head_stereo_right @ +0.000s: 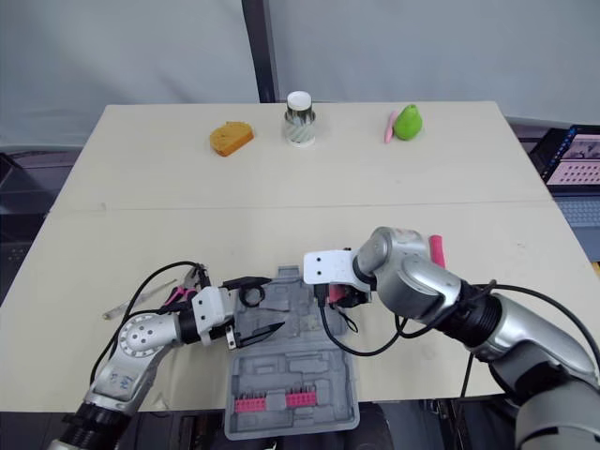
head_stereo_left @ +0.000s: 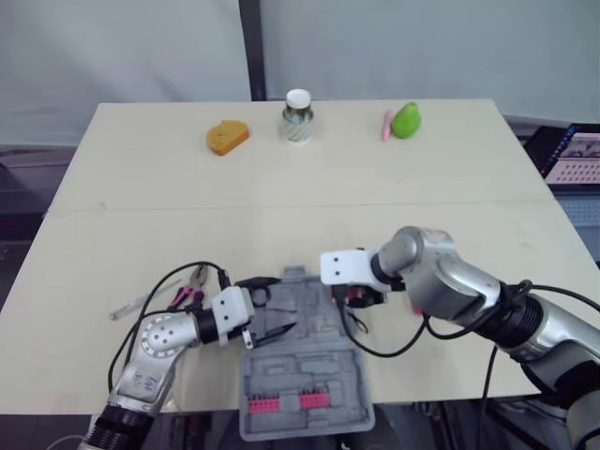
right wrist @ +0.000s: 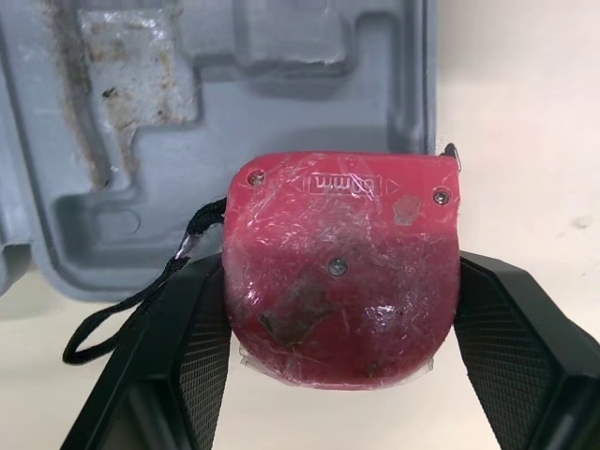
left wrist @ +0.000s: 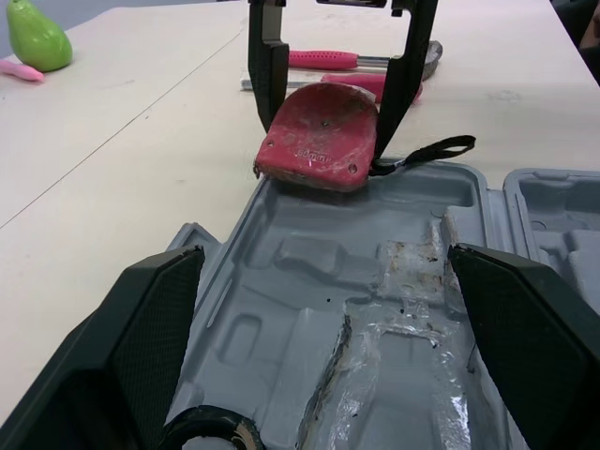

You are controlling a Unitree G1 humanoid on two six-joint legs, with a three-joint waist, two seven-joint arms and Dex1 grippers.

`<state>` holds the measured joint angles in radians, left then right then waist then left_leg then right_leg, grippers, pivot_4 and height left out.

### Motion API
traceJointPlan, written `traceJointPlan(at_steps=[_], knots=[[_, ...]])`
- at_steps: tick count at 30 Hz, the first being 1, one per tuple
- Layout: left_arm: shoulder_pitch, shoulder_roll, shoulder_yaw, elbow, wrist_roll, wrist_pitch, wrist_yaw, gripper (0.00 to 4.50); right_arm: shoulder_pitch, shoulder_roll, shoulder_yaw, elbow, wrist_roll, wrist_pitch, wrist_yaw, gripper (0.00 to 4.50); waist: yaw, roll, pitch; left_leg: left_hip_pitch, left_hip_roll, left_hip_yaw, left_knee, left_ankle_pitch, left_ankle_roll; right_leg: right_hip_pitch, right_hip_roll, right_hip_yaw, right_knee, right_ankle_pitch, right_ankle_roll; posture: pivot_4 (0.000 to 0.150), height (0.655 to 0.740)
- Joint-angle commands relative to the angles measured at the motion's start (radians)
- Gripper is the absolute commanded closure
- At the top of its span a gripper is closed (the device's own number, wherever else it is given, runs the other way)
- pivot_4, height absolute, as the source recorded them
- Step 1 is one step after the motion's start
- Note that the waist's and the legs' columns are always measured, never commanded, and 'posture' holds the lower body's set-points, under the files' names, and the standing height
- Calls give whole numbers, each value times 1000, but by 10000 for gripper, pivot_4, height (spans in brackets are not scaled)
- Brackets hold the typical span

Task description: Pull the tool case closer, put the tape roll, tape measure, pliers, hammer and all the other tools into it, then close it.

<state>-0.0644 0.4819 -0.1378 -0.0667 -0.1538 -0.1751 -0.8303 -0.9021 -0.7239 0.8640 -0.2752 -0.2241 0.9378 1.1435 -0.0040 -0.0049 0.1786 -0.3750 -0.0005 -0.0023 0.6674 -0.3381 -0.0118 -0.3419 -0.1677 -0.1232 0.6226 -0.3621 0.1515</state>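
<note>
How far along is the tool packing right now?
Done: the tool case sits open at the near edge of the table. In hand: the right gripper is shut on the red tape measure at the case's rim. Remaining: the pliers and a pink-handled tool lie outside; closing remains.

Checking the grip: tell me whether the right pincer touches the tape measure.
Touching. The right wrist view shows the right pincer clamping the tape measure on both sides, no gap.

Tape measure [right wrist: 342, 267] red, strap [left wrist: 436, 148] black. Tool case [head_stereo_left: 305, 375] grey, with a pink-red row of bits [head_stereo_left: 286, 404]. Bench [head_stereo_left: 281, 187] pale beige. Pear [head_stereo_left: 406, 120] green. Pliers [head_stereo_left: 190, 289] have pink handles. Jar [head_stereo_left: 297, 117] has a white lid.
</note>
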Motion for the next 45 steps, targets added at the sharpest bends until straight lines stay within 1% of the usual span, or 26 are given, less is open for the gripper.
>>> traceJointPlan(at_steps=[1, 10, 37, 38, 39, 40, 41, 45], knots=[[2, 2, 7, -27, -10, -6, 2, 0, -8, 19, 9, -3, -34, -30, -3, 15696, 0, 0, 0, 0, 0, 0, 0, 0, 0, 0, 0, 0, 0, 0, 0, 1500, 7400], [11, 14, 20, -52, -17, 13, 5, 0, 7, 61, 18, 21, -72, -67, 5, 15696, -1, 0, 0, 0, 0, 0, 0, 0, 0, 0, 0, 0, 0, 0, 0, 1500, 7400], [20, 10, 19, -121, -13, 76, 27, 0, 40, 108, 2, 61, -140, -132, 25, 15696, -1, 0, 0, 0, 0, 0, 0, 0, 0, 0, 0, 0, 0, 0, 0, 1500, 7400], [20, 10, 19, -123, -13, 77, 27, 0, 41, 109, 0, 60, -140, -132, 26, 10697, -1, 0, 0, 0, 0, 0, 0, 0, 0, 0, 0, 0, 0, 0, 0, 1500, 7400], [20, 10, 18, -124, -13, 78, 27, 0, 42, 109, -3, 57, -140, -130, 28, 4645, -1, 0, 0, 0, 0, 0, 0, 0, 0, 0, 0, 0, 0, 0, 0, 1500, 7400], [19, 11, 17, -125, -13, 79, 26, 0, 43, 110, -6, 53, -138, -129, 30, 1491, -1, 0, 0, 0, 0, 0, 0, 0, 0, 0, 0, 0, 0, 0, 0, 1500, 7400], [19, 10, 17, -126, -13, 81, 26, 0, 44, 111, -10, 49, -136, -126, 31, 425, -1, 0, 0, 0, 0, 0, 0, 0, 0, 0, 0, 0, 0, 0, 0, 1500, 7400], [17, 9, 15, -130, -13, 86, 25, 0, 48, 96, -28, 14, -131, -111, 43, 425, -1, 0, 0, 0, 0, 0, 0, 0, 0, 0, 0, 0, 0, 0, 0, 1500, 7400]])
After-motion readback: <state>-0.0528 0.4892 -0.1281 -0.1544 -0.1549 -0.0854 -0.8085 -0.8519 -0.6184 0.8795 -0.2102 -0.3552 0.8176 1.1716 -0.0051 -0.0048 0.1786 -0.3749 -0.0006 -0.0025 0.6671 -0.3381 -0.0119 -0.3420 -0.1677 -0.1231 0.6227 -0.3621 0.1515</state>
